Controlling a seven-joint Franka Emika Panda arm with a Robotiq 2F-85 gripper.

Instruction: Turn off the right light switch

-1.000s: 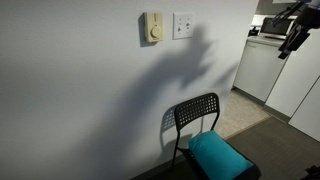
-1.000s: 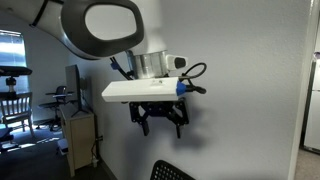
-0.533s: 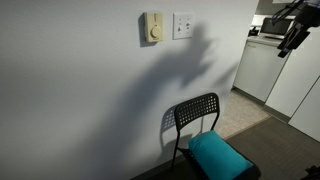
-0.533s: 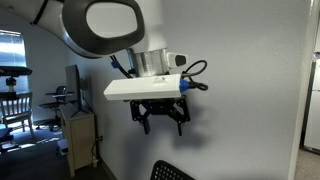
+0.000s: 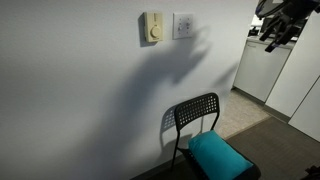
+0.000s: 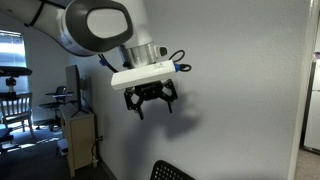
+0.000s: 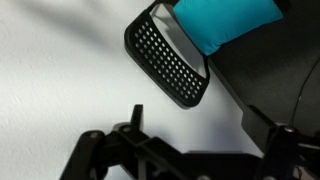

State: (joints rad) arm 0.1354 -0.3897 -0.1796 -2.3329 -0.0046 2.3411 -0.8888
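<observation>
The white square switch plate [image 5: 184, 24] with two small toggles is mounted high on the wall, just right of a beige box with a round dial [image 5: 152, 28]. My gripper [image 5: 275, 27] hangs in the air well to the right of the plate, at about its height, touching nothing. In an exterior view my gripper [image 6: 150, 98] is tilted with its fingers spread and empty. In the wrist view the open fingers [image 7: 200, 125] frame white wall and part of the black chair back, and the switch plate is out of view there.
A black mesh-backed chair [image 5: 195, 114] with a teal cushion [image 5: 220, 156] stands against the wall below the switch. It shows in the wrist view [image 7: 167, 62] too. White cabinets [image 5: 265, 70] stand at the right. A desk and chairs [image 6: 75, 130] stand behind.
The gripper has risen and moved toward the wall and the switch plate, tilting as it went. Its shadow on the wall has shifted up. The fingers stay open.
</observation>
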